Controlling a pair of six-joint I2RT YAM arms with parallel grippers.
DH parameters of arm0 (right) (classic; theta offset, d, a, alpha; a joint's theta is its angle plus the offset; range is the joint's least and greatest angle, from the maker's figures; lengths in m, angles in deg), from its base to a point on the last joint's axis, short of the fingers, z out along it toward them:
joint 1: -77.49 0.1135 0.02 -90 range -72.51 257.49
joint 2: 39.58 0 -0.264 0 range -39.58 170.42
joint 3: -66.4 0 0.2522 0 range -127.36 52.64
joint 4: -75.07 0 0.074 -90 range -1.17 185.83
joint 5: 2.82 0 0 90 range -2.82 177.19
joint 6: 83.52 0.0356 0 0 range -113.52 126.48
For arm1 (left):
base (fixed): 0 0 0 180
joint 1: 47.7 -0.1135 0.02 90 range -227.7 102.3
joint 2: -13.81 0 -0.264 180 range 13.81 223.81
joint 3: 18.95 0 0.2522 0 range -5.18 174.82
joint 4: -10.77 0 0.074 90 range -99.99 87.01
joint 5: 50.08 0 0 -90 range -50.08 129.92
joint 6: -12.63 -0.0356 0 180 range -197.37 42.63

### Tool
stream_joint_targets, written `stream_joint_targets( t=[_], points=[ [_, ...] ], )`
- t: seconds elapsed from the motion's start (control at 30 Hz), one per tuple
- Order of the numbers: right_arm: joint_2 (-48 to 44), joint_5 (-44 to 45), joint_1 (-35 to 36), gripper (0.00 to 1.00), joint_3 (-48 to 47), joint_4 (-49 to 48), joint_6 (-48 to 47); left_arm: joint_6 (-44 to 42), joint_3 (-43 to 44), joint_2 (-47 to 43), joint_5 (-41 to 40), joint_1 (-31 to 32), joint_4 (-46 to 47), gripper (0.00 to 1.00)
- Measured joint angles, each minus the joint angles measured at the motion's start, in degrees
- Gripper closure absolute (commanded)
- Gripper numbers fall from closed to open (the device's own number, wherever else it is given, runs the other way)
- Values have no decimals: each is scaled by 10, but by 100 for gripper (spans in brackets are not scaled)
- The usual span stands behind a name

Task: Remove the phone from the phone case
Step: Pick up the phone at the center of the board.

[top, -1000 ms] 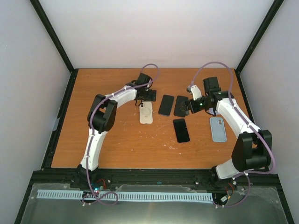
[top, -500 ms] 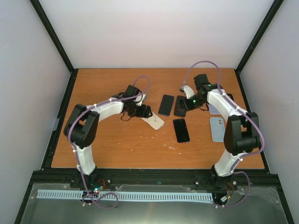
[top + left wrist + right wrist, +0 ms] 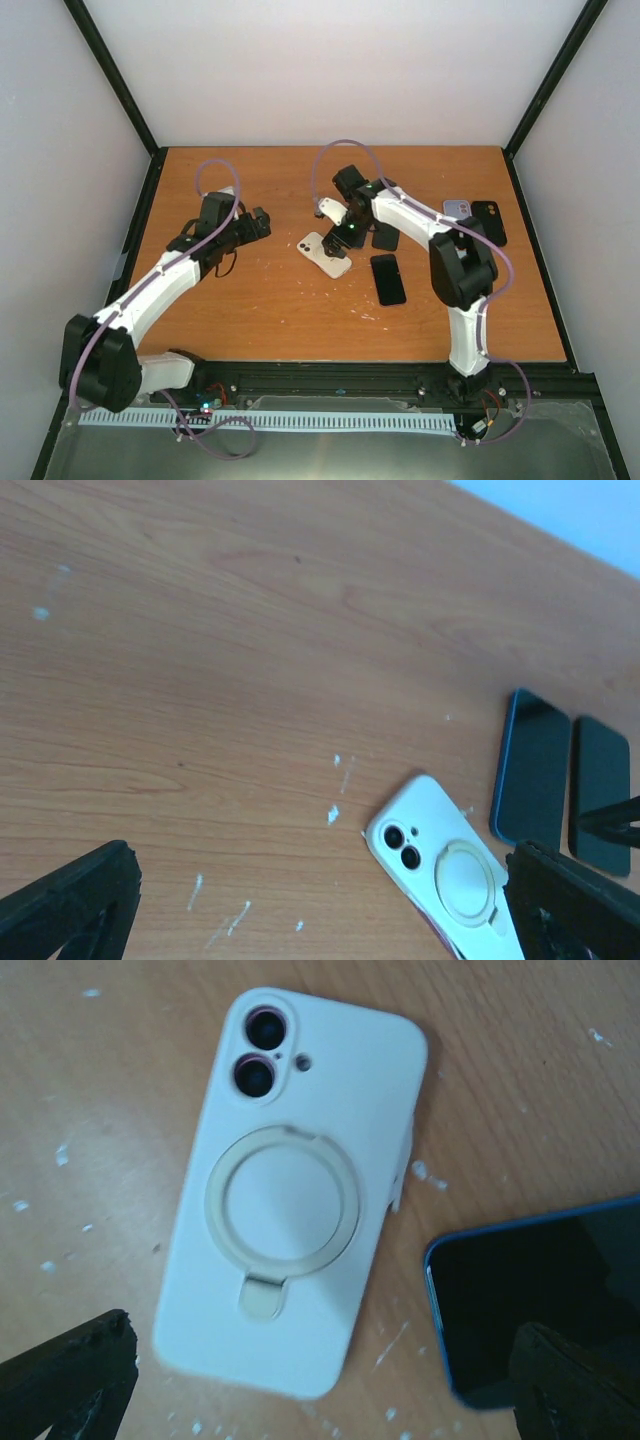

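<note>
The white phone case [image 3: 295,1190] lies back up on the table, with a ring stand and the phone's two camera lenses showing through its cutout. It also shows in the top view [image 3: 325,255] and the left wrist view [image 3: 440,870], where a thin pink edge shows along its lower side. My right gripper [image 3: 325,1400] is open and empty, just above the case's lower end [image 3: 345,235]. My left gripper [image 3: 320,930] is open and empty, well to the left of the case [image 3: 260,222].
A blue-edged dark phone [image 3: 540,1300] lies right beside the case. Another black phone [image 3: 388,279] lies nearer the front. A lilac phone [image 3: 457,208] and a black one [image 3: 488,220] lie at the back right. The wood is flecked with white marks.
My left gripper has risen away from the case and pulled back to the left. My right arm has swung left to hover over the case. The case now lies slanted.
</note>
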Motion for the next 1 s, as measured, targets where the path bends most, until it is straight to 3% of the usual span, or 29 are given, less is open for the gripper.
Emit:
stream_joint_targets(
  t=[0.17,0.33,1.0],
  points=[
    [96,24,16,0,-87,34,0,29,-45,-62,-32,-7,18,1],
    [165,33,30,0,-151,73,10,33,-53,-70,-36,-7,28,1],
    [182,10,49,0,-167,120,50,26,-55,-48,-28,-7,73,0]
  ],
)
